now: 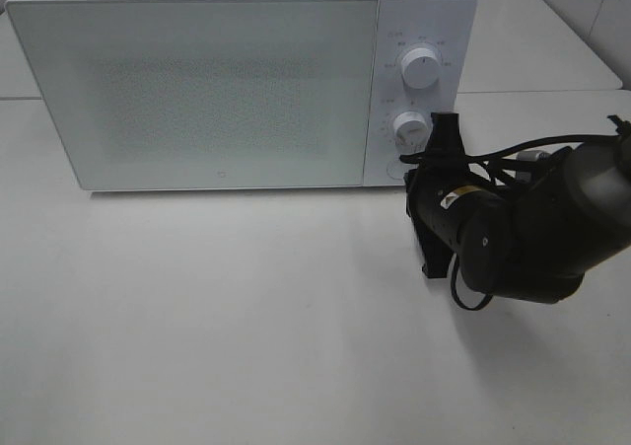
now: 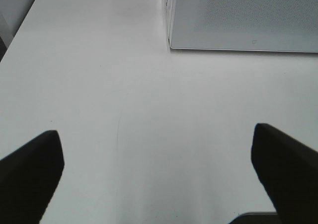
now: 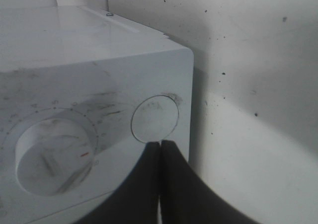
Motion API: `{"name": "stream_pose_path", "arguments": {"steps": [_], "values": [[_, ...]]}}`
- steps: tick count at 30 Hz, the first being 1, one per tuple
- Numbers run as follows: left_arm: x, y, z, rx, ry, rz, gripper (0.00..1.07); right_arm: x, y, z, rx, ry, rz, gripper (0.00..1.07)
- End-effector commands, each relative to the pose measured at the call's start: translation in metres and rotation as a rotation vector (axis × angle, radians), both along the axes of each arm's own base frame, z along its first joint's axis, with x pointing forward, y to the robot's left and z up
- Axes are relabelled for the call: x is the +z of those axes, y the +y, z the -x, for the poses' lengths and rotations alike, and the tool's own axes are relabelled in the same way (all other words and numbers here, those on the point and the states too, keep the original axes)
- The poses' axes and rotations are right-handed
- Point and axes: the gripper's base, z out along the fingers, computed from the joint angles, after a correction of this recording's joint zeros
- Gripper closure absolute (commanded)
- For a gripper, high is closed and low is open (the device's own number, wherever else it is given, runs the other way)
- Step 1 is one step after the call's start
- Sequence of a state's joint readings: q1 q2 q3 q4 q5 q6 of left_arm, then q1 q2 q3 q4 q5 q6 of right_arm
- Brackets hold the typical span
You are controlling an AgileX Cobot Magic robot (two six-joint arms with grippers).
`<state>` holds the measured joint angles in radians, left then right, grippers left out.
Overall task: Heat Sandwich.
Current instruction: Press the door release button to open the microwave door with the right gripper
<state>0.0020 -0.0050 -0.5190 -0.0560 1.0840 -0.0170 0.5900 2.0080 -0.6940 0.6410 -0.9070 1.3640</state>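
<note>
Showing one microwave [image 1: 197,90], two knobs [image 1: 421,70], one button [image 3: 154,117], right end effector [image 3: 160,143] closed, left end effector [image 2: 155,129] wide

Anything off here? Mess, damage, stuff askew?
Nothing is spilled or askew. The microwave sits square on the table with its door closed. The one oddity is dark smudges and scuffs on its control panel, around the knob and the round button, where the shut right gripper meets the button's edge.

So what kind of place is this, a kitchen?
Probably a lab set up like a kitchen: a microwave with dials on a plain white table, and a robot gripper at its button.
</note>
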Motion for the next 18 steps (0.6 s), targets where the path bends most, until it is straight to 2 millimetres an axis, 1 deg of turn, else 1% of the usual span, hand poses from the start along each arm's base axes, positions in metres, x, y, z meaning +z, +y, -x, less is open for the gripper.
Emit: {"name": "stream_pose_path", "arguments": {"steps": [1, 4, 9, 18], "values": [[0.0, 0.0, 0.002, 0.003, -0.028, 0.004, 0.09, 0.001, 0.002, -0.011, 0.026, -0.009, 0.01, 1.07], [0.0, 0.0, 0.002, 0.003, -0.028, 0.004, 0.09, -0.004, 0.004, -0.02, 0.021, -0.003, 0.008, 1.07], [0.0, 0.0, 0.002, 0.003, -0.028, 0.004, 0.09, -0.009, 0.008, -0.026, 0.019, 0.003, 0.002, 1.07], [0.0, 0.0, 0.002, 0.004, -0.028, 0.005, 0.09, -0.013, 0.001, -0.04, -0.031, -0.005, -0.003, 1.07]]}}
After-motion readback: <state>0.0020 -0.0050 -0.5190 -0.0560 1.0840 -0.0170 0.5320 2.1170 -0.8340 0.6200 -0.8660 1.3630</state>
